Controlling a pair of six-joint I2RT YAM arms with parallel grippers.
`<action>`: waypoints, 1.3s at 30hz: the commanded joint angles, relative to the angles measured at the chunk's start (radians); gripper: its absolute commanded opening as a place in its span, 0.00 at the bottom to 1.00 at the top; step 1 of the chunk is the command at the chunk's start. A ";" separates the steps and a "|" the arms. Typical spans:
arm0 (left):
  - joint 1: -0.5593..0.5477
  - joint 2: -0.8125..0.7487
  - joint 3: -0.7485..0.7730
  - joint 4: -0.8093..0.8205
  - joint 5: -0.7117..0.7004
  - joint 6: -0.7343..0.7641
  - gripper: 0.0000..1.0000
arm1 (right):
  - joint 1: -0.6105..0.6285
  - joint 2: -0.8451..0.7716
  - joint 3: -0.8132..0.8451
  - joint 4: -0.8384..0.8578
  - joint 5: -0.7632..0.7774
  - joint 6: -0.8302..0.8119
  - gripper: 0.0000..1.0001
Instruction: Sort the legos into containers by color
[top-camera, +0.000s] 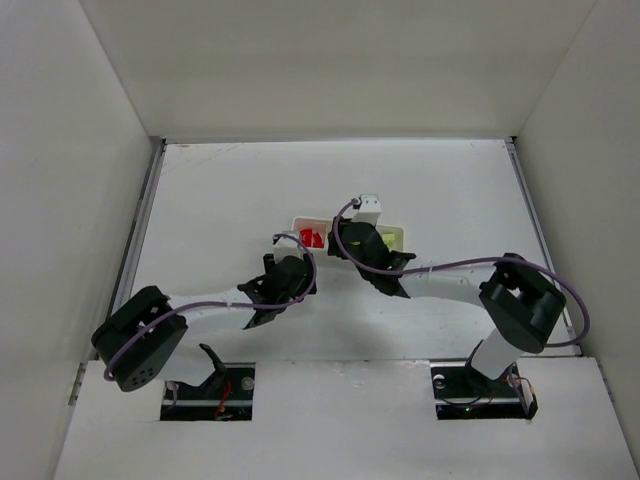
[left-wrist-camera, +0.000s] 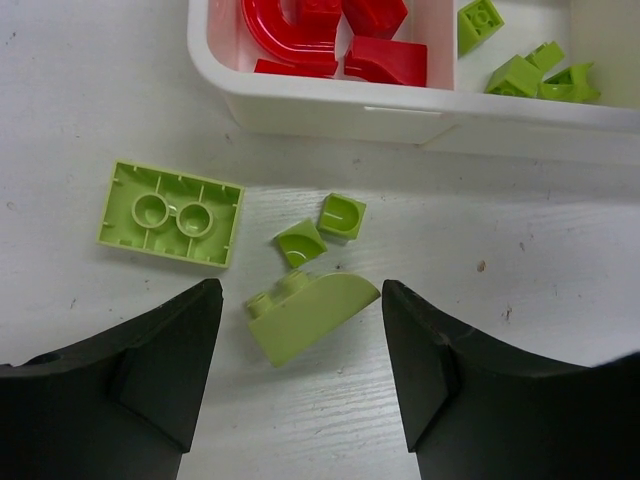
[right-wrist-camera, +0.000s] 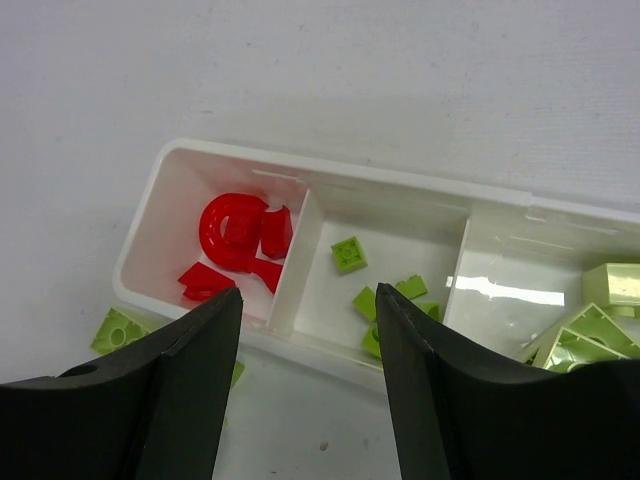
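tray: long shallow white plastic tray (right-wrist-camera: 390, 180), three compartments, mid-table just beyond the left gripper and under the right one.
reds: bright red plastic bricks (right-wrist-camera: 235, 235) all in its left compartment.
greens in: small lime-green bricks (right-wrist-camera: 349, 254) in the middle one, bigger lime-green pieces (right-wrist-camera: 590, 330) in the right. Colours kept apart.
greens out: on the white table (left-wrist-camera: 90, 90) in front of the tray: upside-down flat plate (left-wrist-camera: 170, 212), two tiny tiles (left-wrist-camera: 300, 243) (left-wrist-camera: 342, 215), curved-top brick (left-wrist-camera: 310, 322).
left gripper (left-wrist-camera: 300, 300): jaws wide, straddling the curved-top brick without touching it. Looks lined up for a pinch.
right gripper (right-wrist-camera: 308, 300): jaws apart, nothing between them, hanging over the red/middle divider.
progress: my read, nearly done, four greens to go.
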 joint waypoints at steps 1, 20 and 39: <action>-0.009 0.014 0.044 0.038 -0.019 0.016 0.62 | 0.020 -0.027 0.009 0.032 -0.009 0.003 0.62; -0.067 -0.099 0.058 -0.076 -0.036 0.007 0.31 | 0.029 -0.220 -0.102 0.017 0.008 -0.003 0.62; -0.132 0.146 0.479 -0.012 0.047 0.072 0.32 | -0.196 -0.597 -0.293 -0.170 0.062 0.066 0.27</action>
